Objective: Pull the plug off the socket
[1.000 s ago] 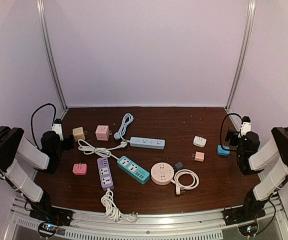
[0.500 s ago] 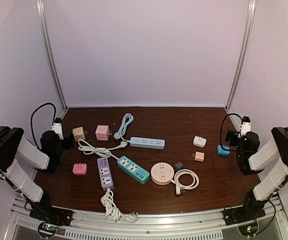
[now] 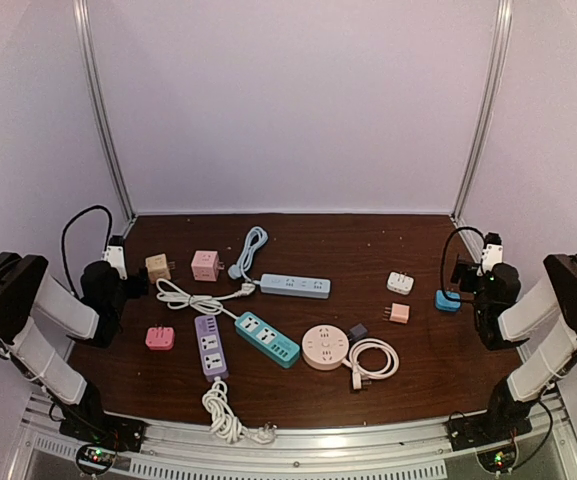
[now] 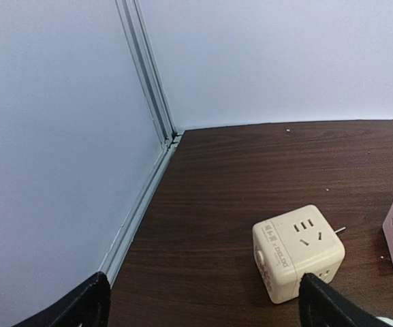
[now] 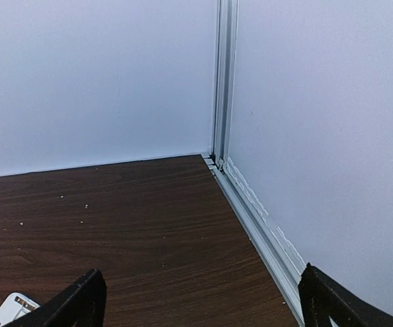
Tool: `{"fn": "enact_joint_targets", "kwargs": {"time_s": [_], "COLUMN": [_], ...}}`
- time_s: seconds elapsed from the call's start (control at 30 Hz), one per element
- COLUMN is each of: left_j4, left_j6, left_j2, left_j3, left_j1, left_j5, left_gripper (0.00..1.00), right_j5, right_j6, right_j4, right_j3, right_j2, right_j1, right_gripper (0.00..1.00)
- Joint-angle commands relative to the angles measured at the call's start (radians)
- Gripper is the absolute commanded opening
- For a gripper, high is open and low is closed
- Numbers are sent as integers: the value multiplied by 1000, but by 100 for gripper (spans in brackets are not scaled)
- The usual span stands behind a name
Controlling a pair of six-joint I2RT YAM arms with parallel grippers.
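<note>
Presently, task not begun, judging by how things lie: no plug is in either claw and neither arm is touching a socket.

Item, left claw (image 4: pixel 210 306): fingers apart, nothing between them; parked at the left edge of the bench (image 3: pixel 298 235); a beige cube socket (image 4: pixel 297 251) stands just ahead of it, untouched, no plug seen in its faces.

Item, right claw (image 5: pixel 210 306): fingers apart, empty; parked at the right edge, facing the far right corner; a small blue block (image 3: pixel 447 300) lies just beside it in the top view.

Item, likely task pair: a dark grey plug (image 3: pixel 357 331) touching the rim of a round pink socket (image 3: pixel 324 347), near the middle of the bench, with a coiled white cable (image 3: pixel 373 358) beside it; whether its pins are seated cannot be told from above; well apart from both claws, nearer the right one.

Item, other sockets: a blue strip (image 3: pixel 294 286) with a white plug (image 3: pixel 246 290) lying at its left end, seating unclear; a teal strip (image 3: pixel 267 339); a purple strip (image 3: pixel 211 346); a pink cube (image 3: pixel 206 265).

Remaining, as a judgement: all of it; pick out the seated plug; bring one claw to it and close on its body; probably steady the socket with the other; draw the plug straight out.
</note>
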Motion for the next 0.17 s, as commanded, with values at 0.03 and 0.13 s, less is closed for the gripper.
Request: {"fn": "enact_joint_targets", "kwargs": {"time_s": [0.03,0.13], "left_j4": [59,59], "left_j6": [14,15], "left_j2": [4,4], "left_j3": [17,17], "left_j1": [9,9], "left_j5": [12,11], "left_gripper": [98,98], "right_j5": [11,12], "right_j6": [-8,-8], "right_j4": [-5,-3], "right_j3": [19,19], "right_j2": [3,3], "right_j1": [6,6], "right_gripper": [100,100]}}
